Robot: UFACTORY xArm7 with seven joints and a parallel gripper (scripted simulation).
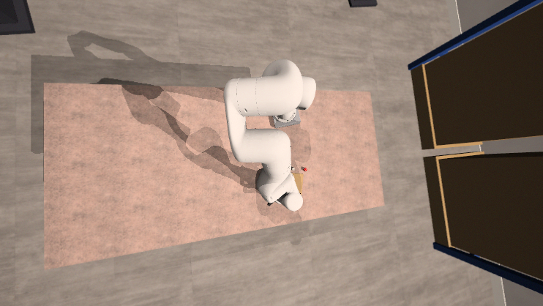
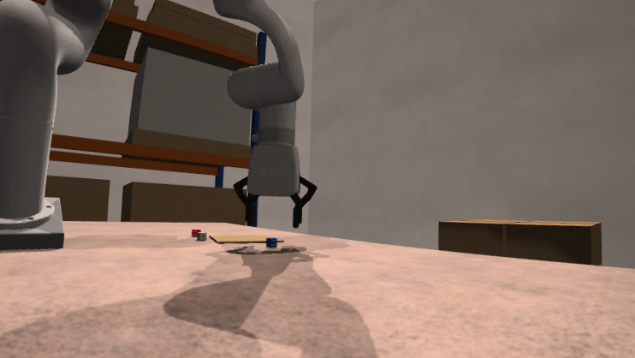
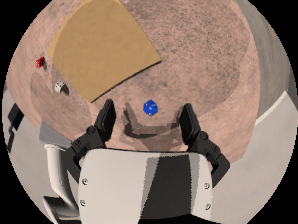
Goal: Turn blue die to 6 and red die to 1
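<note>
My gripper (image 2: 273,222) (image 3: 148,109) is open and empty, pointing down above the table. The blue die (image 2: 271,241) (image 3: 150,107) lies on the table off the mat, below the gripper; in the wrist view it shows between the fingertips. The tan mat (image 1: 298,182) (image 2: 231,239) (image 3: 102,47) lies flat beside it, partly hidden by the arm in the top view. The white die (image 1: 293,168) (image 2: 201,236) (image 3: 60,86) and the red die (image 1: 304,169) (image 2: 195,232) (image 3: 40,62) lie on the table off the mat, apart from each other. I cannot read the top numbers surely.
The pinkish table (image 1: 113,182) (image 2: 444,302) bears everything. The arm's grey base (image 1: 287,122) (image 2: 35,240) stands on it, on the dice's side of the mat. Shelves with boxes and a brown open box (image 2: 519,240) stand beyond the table.
</note>
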